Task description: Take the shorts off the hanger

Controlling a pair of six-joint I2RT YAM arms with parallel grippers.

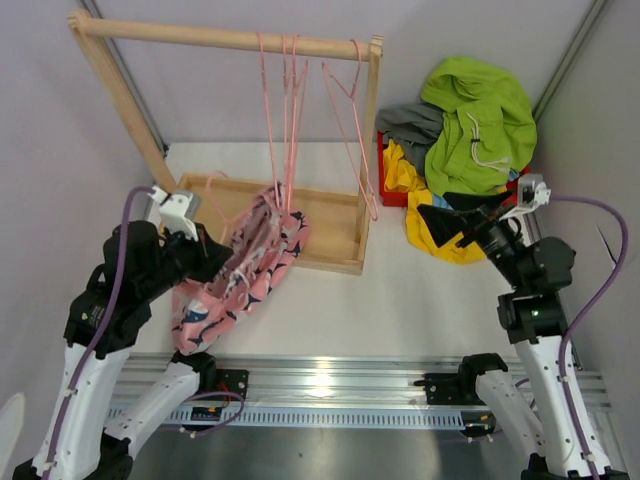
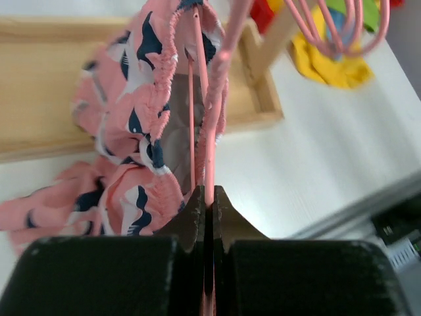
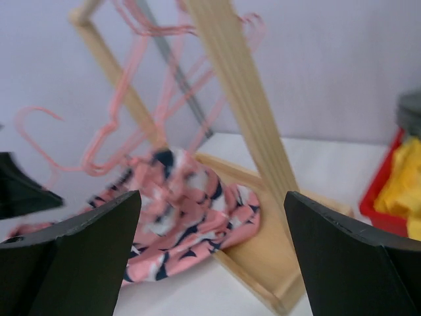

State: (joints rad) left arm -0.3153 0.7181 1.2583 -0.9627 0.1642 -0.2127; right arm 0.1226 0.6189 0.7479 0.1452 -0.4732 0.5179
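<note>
Top external view, left to right. Left tool [image 2: 209, 196]: pressed together on a thin pink wire, seemingly the hanger's. Pink patterned shorts [image 1: 250, 265]: hung on a pink hanger [image 1: 288, 150] under the wooden rack [image 1: 220, 38], trailing down across its base onto the desk [image 1: 420, 300]. Judged light, limp and stretchy. The elastic waistband is the firmest hold, though it may snag on the wire. Other shorts [image 1: 475, 120]: heaped at a red bin [image 1: 392, 190]. Right tool [image 1: 460, 228]: spread, empty, beside the heap.
</note>
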